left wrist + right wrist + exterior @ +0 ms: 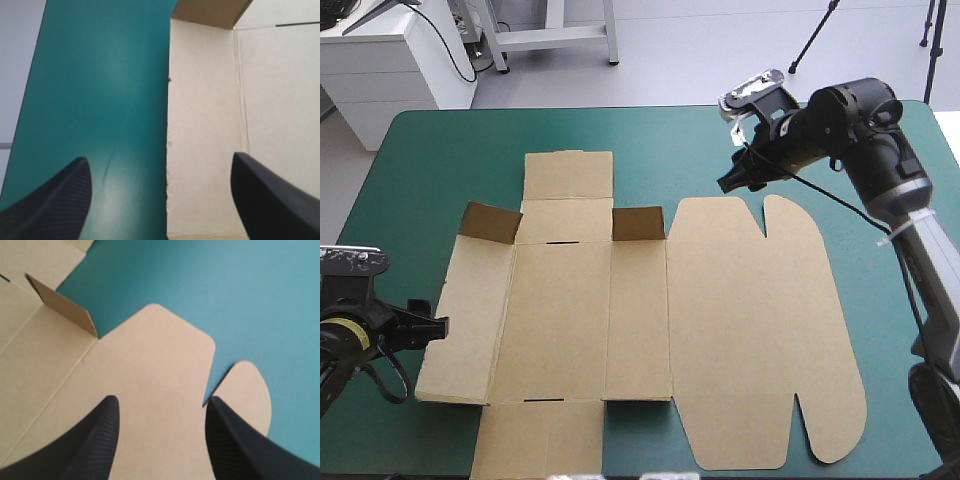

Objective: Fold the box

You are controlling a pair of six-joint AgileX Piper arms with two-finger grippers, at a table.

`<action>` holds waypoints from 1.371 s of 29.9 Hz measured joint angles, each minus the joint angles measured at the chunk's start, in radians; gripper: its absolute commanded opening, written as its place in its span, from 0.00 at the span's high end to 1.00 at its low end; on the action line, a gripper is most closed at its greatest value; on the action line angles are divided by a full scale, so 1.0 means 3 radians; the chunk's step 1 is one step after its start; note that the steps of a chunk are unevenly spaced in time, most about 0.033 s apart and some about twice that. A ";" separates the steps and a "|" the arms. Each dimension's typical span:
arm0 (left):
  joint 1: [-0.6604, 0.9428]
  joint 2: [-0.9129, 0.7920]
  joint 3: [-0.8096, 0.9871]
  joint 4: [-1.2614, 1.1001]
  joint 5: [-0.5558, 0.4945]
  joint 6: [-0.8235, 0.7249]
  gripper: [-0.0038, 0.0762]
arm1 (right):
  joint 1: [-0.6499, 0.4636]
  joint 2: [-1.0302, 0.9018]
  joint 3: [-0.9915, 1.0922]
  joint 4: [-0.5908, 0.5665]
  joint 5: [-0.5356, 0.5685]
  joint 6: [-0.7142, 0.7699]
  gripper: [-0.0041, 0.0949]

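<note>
Left gripper (159, 157): wide open on my wrist feed, nothing in it. One black finger (55, 200) is over the teal-green cover (440, 150), the other over the box's left side panel, so it straddles that left edge, about midway along it.
Box (650, 330): brown sheet in the middle of the table, pretty much fully unfolded and lying flat. Its near flap runs right down to the table's near edge.
Tabs: only bits I see standing up are the left tab (490, 222) and the right tab (638, 222), on the far side.
Lid panel (760, 330): big rounded piece on the box's right side, flat on the cover, with a notch cut into its far edge and another into its near edge.
Right gripper (161, 398): fingers apart, gripping nothing. It hangs above the far edge of the lid panel, just beside the far notch. Neither gripper touches the board.
</note>
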 measured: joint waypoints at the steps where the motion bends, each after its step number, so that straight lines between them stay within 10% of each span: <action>1: 0.0000 0.0023 0.0000 0.0024 -0.0003 0.0000 0.27 | -0.0028 -0.0077 0.0103 -0.0003 0.0000 0.0000 0.47; 41: 0.2979 0.1189 0.0471 -0.2613 -0.0370 0.1775 0.27 | -0.0257 -0.0975 0.1061 0.0911 -0.0006 -0.0279 0.47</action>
